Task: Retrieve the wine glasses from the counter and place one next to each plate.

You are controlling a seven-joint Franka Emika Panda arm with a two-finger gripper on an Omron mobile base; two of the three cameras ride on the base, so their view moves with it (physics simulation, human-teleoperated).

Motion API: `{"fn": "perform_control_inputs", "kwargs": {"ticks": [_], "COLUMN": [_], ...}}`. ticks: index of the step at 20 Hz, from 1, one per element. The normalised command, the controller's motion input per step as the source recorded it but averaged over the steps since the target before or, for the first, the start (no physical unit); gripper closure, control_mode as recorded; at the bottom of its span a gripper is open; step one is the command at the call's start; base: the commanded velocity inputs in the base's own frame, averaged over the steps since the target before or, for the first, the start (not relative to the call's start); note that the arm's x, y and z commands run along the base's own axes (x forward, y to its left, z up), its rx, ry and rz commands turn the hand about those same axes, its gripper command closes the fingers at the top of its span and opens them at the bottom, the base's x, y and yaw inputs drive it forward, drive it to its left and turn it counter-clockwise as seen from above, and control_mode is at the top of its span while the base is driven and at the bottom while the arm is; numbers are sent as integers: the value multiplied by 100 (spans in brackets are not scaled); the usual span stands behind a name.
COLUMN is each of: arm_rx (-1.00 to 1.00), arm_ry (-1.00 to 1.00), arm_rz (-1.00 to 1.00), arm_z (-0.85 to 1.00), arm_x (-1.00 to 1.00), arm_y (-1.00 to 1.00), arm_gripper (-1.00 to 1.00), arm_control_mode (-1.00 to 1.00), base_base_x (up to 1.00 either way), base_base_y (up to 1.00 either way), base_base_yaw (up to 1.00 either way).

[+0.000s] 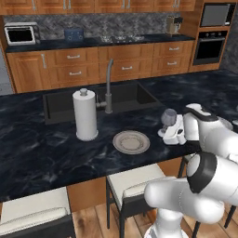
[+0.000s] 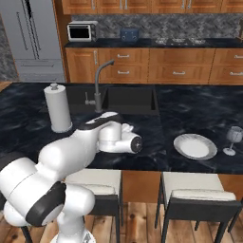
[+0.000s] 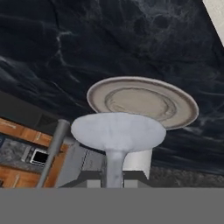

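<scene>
Quick count across the tabletop (image 1: 28, 158): two wine glasses, one (image 1: 169, 117) up in the pincer (image 1: 173, 135), the other glass (image 2: 234, 135) standing at the far right. Two plates: one plate (image 1: 131, 142) by the sink, the second plate (image 2: 195, 146) near that standing glass. One paper towel roll (image 1: 85, 115), one faucet (image 1: 109, 86), one sink (image 1: 130, 95). A row of stools below.

Both base views look forward and down from behind the arm, sharing the counter (image 1: 42, 153); the hand view looks across the counter at a plate (image 3: 142, 100).
</scene>
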Motion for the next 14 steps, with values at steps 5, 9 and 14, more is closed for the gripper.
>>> {"fn": "perform_control_inputs", "kwargs": {"ticks": [5, 9, 14], "arm_rx": [0, -1, -7], "arm_ry": [0, 0, 2], "arm_rz": [20, 20, 6], "arm_z": [-5, -10, -18], "arm_x": [17, 2, 14], "arm_y": [-4, 0, 0], "arm_gripper": [100, 100, 100], "arm_control_mode": [-100, -100, -100], "base_base_x": [0, 0, 0], "base_base_y": [0, 0, 0], "base_base_yaw": [0, 0, 0]}}
